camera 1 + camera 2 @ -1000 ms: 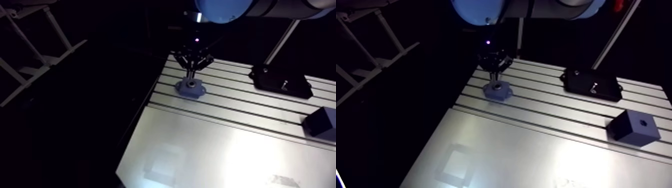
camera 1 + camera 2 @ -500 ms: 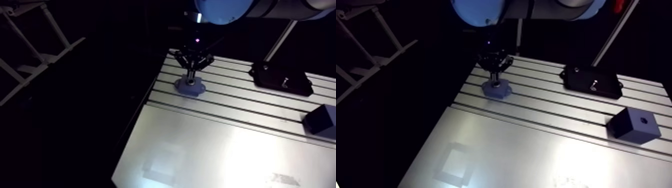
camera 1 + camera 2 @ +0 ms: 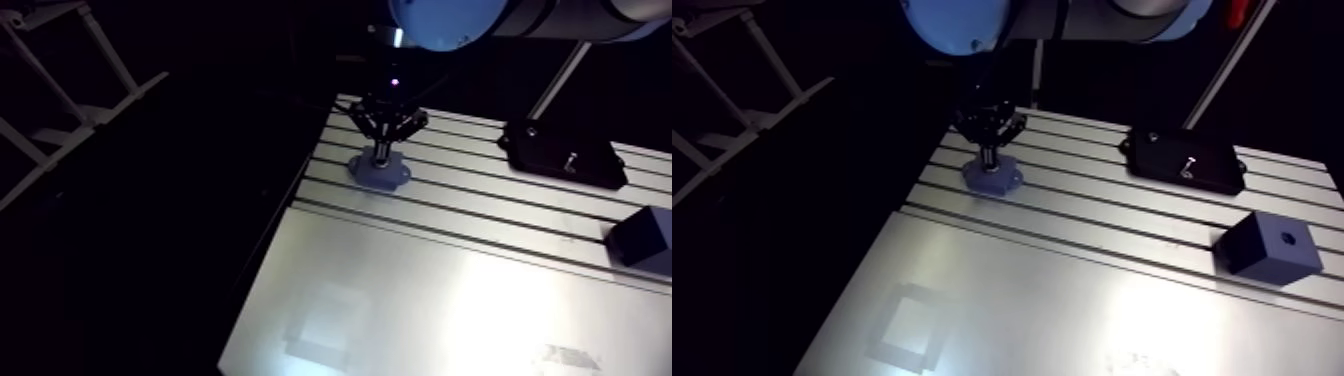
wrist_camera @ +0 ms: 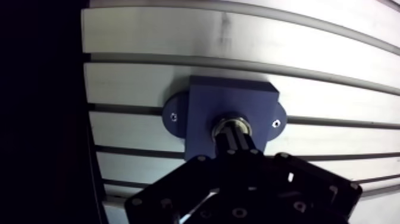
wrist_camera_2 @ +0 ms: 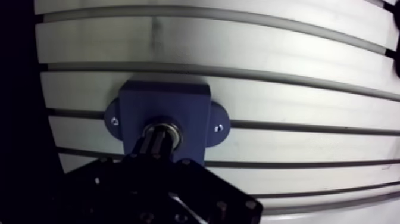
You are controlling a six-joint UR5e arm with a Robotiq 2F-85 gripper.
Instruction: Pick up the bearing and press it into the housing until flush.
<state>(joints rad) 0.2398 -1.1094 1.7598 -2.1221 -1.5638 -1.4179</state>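
Observation:
A dark blue housing [image 4: 199, 113] with two screw ears lies on the slotted table near its left edge. A metal bearing [image 4: 233, 124] sits in the housing's round bore. My gripper [image 4: 236, 140] stands straight over it, its fingers shut together, and their joined tip rests on the bearing. In the arm view the gripper [image 3: 383, 156] hangs upright on the housing [image 3: 380, 173]. How deep the bearing sits in the bore is hidden by the fingers.
A flat black block [image 3: 560, 155] lies at the table's back right. A dark blue cube [image 3: 1264, 246] with a small hole on top stands at the right. The table's left edge [image 3: 290, 215] runs close beside the housing. A smooth plate [image 3: 450, 300] covers the table's near part.
The gripper has come down slightly onto the housing. The arm view has shifted a little with the arm; housing, block and cube stay in place.

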